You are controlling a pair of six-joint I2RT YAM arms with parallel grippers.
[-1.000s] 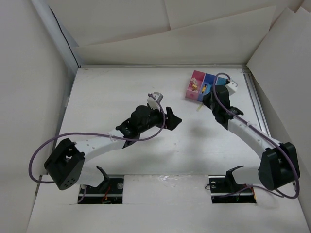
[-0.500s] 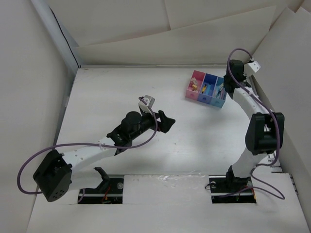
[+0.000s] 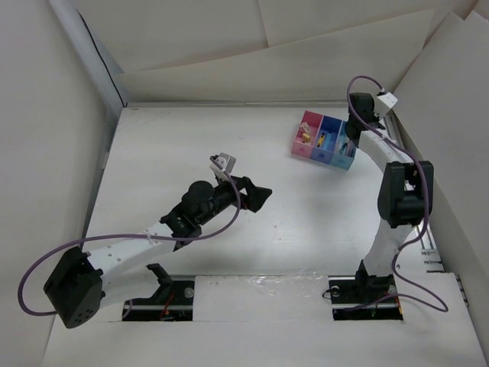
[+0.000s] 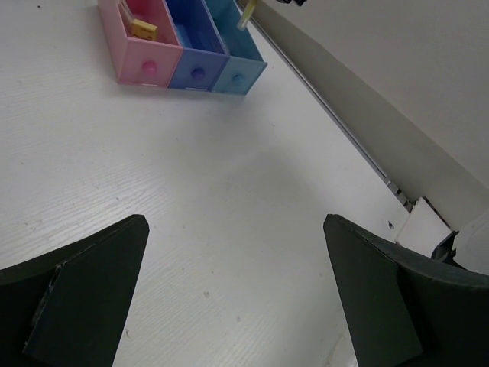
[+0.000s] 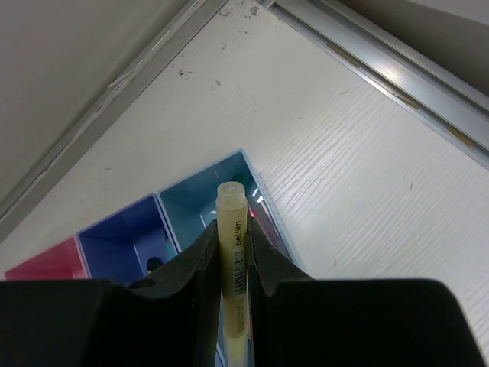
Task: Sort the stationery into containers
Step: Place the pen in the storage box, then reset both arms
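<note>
Upper right of overhead view, over light-blue bin [image 5: 195, 202]: right hand [image 5: 233, 248] clamped on pale-yellow pen [image 5: 231, 214], just below its end. Pen prob. light, stiff, slick plastic; grip near end w/ modest squeeze. Empty left hand [image 4: 235, 229] spread apart above counter [image 4: 229, 153] centre.

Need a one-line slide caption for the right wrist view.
Right fingers pinch a pale yellow pen over the light-blue bin, next to the dark-blue bin.

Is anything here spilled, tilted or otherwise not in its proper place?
Nothing stands out. The three bins stand level in a row, nothing lies spilled around them, and the right gripper holds a yellowish pen above the light-blue bin.
</note>
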